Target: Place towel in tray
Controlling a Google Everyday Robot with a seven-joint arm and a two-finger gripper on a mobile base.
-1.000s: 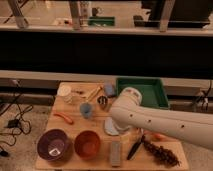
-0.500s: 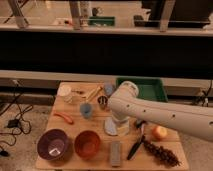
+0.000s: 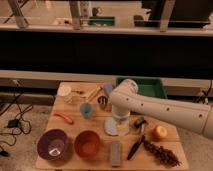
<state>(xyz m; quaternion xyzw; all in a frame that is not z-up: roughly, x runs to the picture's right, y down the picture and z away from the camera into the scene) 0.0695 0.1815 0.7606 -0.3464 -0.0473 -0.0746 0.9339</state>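
You have the white arm reaching in from the right. Its elbow sits just in front of the green plastic tray (image 3: 150, 88), at the tray's left corner, and its forearm points straight down at the wooden table (image 3: 75, 127). The gripper (image 3: 121, 121) hangs low over the table in front of that same corner. You cannot tell whether it is spread or pressed together, because the wrist hides that end.

The pale grey-blue towel (image 3: 110, 126) lies flat on the table, in front of the tray and outside it. It is just beside the gripper on the side away from the tray's right end. Whether the two touch cannot be made out.

In front of the tray's right half lie a small round orange fruit (image 3: 160, 132) and a black-handled brush (image 3: 136, 144). A dark bunch of grapes (image 3: 161, 154) lies nearer the table's front edge. Well to the left of the tray's front are a rust-orange bowl (image 3: 87, 144) and a purple bowl (image 3: 52, 145), with a grey rectangular block (image 3: 116, 153) beside the rust one. Just left of the tray stand a metal can (image 3: 102, 102) and a small blue cup (image 3: 86, 110).
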